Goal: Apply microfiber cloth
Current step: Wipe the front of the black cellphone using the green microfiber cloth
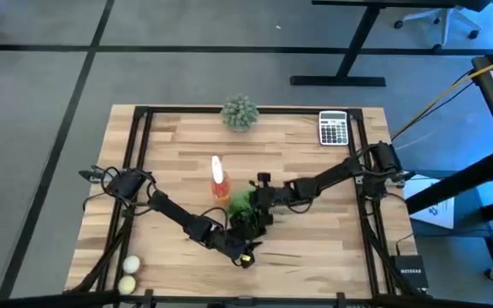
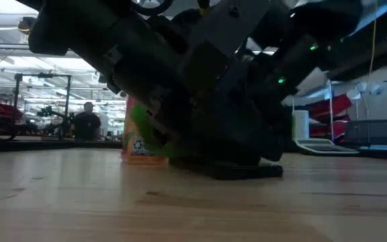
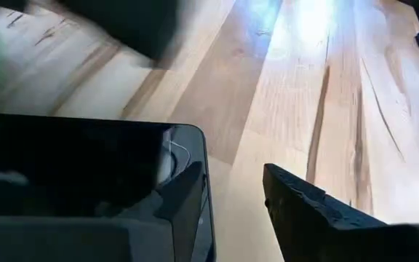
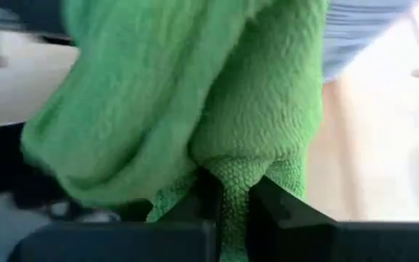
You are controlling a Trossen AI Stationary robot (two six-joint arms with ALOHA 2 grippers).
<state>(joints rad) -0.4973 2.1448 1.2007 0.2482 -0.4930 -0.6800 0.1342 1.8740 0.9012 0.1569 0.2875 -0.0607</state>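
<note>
At the middle of the pale wooden counter (image 1: 315, 248), the right gripper (image 4: 228, 200) pinches a fold of the bright green, soft microfiber cloth (image 4: 195, 94), its fingers nearly closed on the fabric. The cloth hangs over a flat black glossy slab (image 3: 86, 167), perhaps a tablet, just beside the orange plastic spray bottle (image 1: 219, 178). The left gripper (image 3: 235, 200) sits low at the slab's edge, fingers spread, one finger apparently on the slab's corner, holding nothing. Wiping well likely means lowering the cloth flat, pressing lightly, and steadying the slab so it does not slide toward the bottle.
</note>
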